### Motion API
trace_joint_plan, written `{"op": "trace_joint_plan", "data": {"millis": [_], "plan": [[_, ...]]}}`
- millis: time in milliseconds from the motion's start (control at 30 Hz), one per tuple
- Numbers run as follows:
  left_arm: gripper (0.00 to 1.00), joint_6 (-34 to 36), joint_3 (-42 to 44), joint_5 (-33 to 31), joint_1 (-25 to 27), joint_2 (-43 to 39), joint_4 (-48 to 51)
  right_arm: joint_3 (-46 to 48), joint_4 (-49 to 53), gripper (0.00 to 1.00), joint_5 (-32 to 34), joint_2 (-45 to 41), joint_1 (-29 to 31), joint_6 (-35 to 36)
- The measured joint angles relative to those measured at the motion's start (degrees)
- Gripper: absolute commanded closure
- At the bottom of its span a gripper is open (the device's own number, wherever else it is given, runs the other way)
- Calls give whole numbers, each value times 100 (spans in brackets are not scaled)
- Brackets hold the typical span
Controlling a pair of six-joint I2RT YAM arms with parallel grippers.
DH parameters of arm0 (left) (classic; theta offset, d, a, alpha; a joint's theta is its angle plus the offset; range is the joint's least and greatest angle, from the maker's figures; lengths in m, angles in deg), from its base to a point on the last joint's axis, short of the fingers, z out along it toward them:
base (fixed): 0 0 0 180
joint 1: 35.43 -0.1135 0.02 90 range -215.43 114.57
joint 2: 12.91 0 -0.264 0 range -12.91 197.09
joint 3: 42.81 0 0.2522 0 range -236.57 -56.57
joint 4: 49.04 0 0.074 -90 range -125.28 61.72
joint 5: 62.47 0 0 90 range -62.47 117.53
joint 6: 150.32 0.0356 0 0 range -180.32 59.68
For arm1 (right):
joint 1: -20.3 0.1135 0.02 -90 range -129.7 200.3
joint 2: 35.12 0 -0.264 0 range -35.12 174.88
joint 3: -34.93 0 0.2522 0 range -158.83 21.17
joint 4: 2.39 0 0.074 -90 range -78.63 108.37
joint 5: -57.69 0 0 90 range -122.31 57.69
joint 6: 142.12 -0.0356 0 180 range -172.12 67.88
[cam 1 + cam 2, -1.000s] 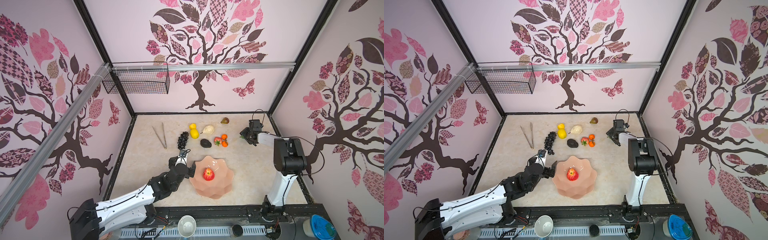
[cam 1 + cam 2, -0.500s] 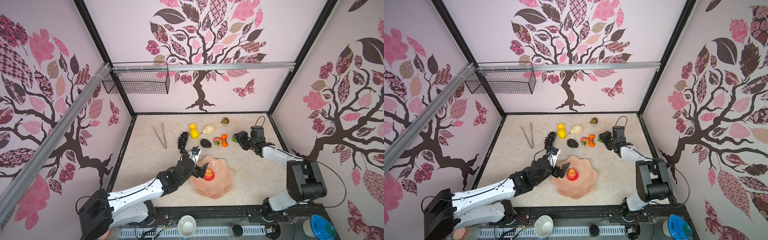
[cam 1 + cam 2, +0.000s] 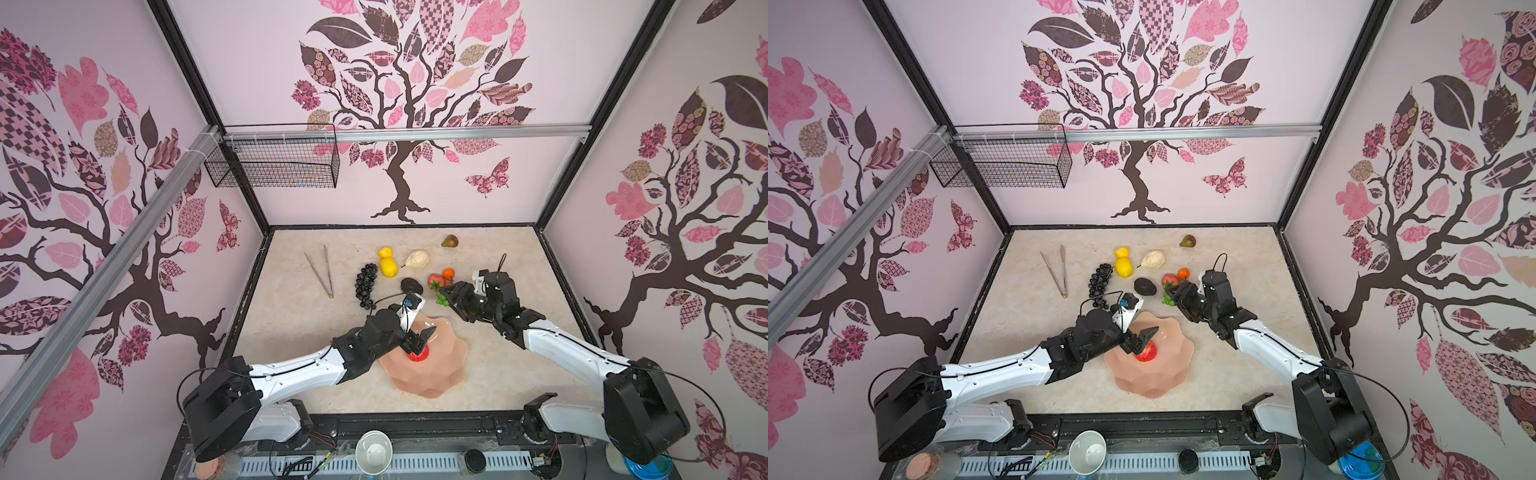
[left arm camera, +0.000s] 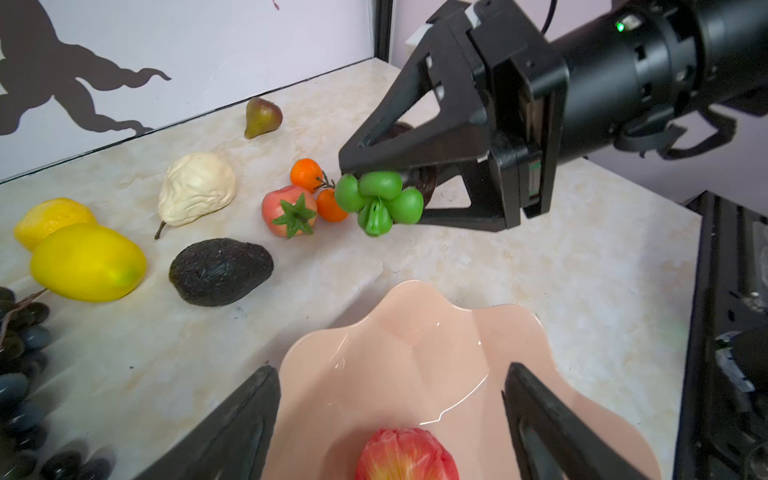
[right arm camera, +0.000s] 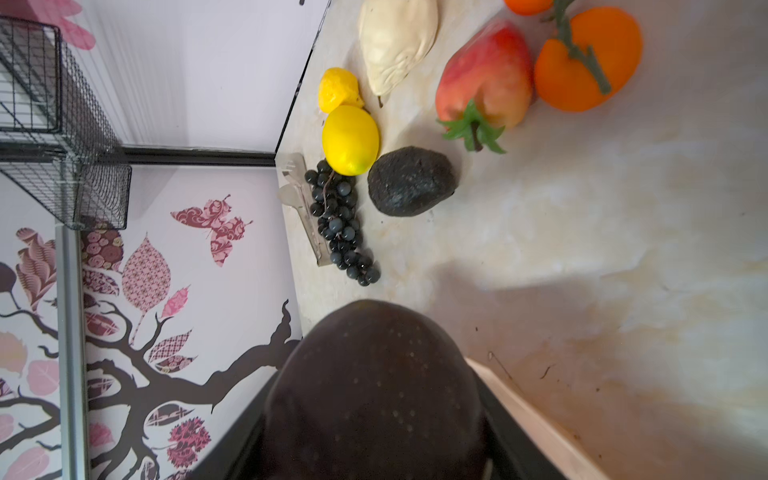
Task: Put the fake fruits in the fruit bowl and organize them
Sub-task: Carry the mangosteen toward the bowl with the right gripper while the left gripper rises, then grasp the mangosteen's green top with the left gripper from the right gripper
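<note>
The peach-pink fruit bowl (image 3: 442,376) (image 3: 1169,376) holds a red apple (image 3: 419,355) (image 4: 405,455). My left gripper (image 3: 419,343) (image 4: 390,415) hangs open over the bowl, one finger either side of the apple and clear of it. My right gripper (image 3: 451,297) (image 4: 386,195) is shut on a dark mangosteen (image 5: 374,395) with a green calyx (image 4: 378,199), just off the bowl's far rim. On the table behind lie the black grapes (image 3: 365,284), lemon (image 3: 389,267), small yellow fruit (image 3: 385,252), cream pear (image 3: 417,259), avocado (image 3: 411,286), a red fruit (image 3: 434,280), oranges (image 3: 448,273) and a brownish pear (image 3: 449,240).
Thin tongs (image 3: 322,268) lie left of the grapes. A white cup (image 3: 374,451) stands on the front rail, outside the table. A wire basket (image 3: 274,162) hangs high on the back left. Walls close the table on three sides.
My left gripper has moved from the bowl's left rim in over the apple. My right arm has swung from the back right toward the bowl, carrying the mangosteen.
</note>
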Motion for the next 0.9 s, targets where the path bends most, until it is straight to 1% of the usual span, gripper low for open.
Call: {"op": "trace_joint_plan", "data": {"millis": [67, 167, 233, 400, 500, 733, 900], "plan": [[23, 24, 0, 109, -4, 0, -164, 76, -2, 41, 9, -155, 199, -61], [29, 92, 2, 216, -4, -2, -374, 136, -11, 41, 20, -297, 426, -129], [36, 96, 7, 260, -11, -4, -501, 155, -26, 41, 20, -352, 529, -170], [51, 26, 42, 354, -72, -9, -684, 168, -70, 41, 24, -389, 605, -236], [57, -39, 57, 439, -101, -9, -732, 175, -98, 42, 31, -404, 625, -251], [60, -120, 81, 518, -166, 24, -793, 175, -151, 42, 31, -404, 667, -291], [64, -184, 85, 588, -247, 120, -817, 175, -208, 42, 24, -404, 743, -295]]}}
